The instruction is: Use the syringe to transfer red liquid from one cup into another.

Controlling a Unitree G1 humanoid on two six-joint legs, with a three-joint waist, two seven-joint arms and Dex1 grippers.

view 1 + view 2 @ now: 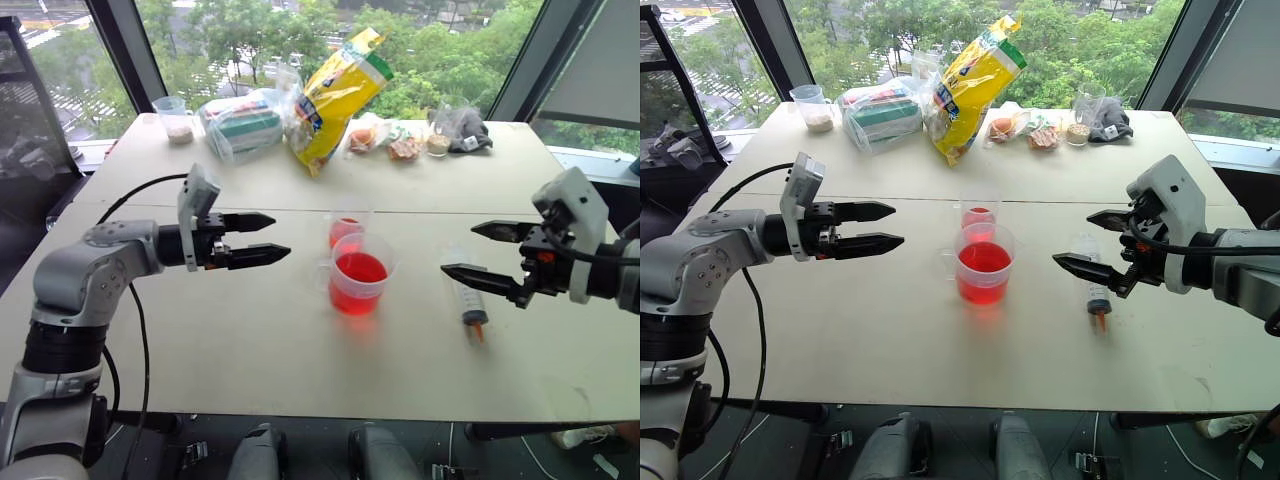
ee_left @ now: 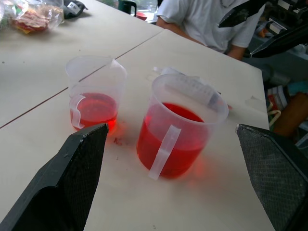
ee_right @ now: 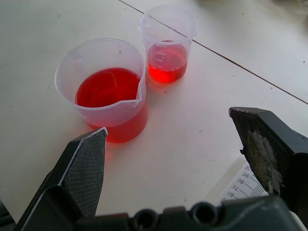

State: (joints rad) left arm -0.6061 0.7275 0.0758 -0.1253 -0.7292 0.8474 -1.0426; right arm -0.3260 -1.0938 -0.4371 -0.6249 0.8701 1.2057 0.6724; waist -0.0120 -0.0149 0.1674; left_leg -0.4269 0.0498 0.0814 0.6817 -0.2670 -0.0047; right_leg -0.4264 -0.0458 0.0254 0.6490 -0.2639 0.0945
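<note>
The wider clear cup (image 1: 358, 280) stands at the table's middle, about half full of red liquid (image 1: 360, 268). Just behind it is the smaller clear cup (image 1: 346, 230) with a little red liquid. The syringe (image 1: 470, 305) lies flat on the table to the right of the cups, orange tip toward the front edge. My left gripper (image 1: 281, 238) hovers open to the left of the cups, pointing at them, with nothing between its fingers. My right gripper (image 1: 457, 249) hangs open well above the syringe's far end, holding nothing. The right wrist view shows the syringe's scale marks (image 3: 242, 186) below one finger.
Along the table's far edge lie a yellow snack bag (image 1: 335, 95), clear bags of packets (image 1: 242, 125), small food items and a cup of grains (image 1: 176, 118). A seam (image 1: 300, 208) runs across the table behind the cups. A person in a white shirt (image 2: 207, 19) sits beyond the table's right end.
</note>
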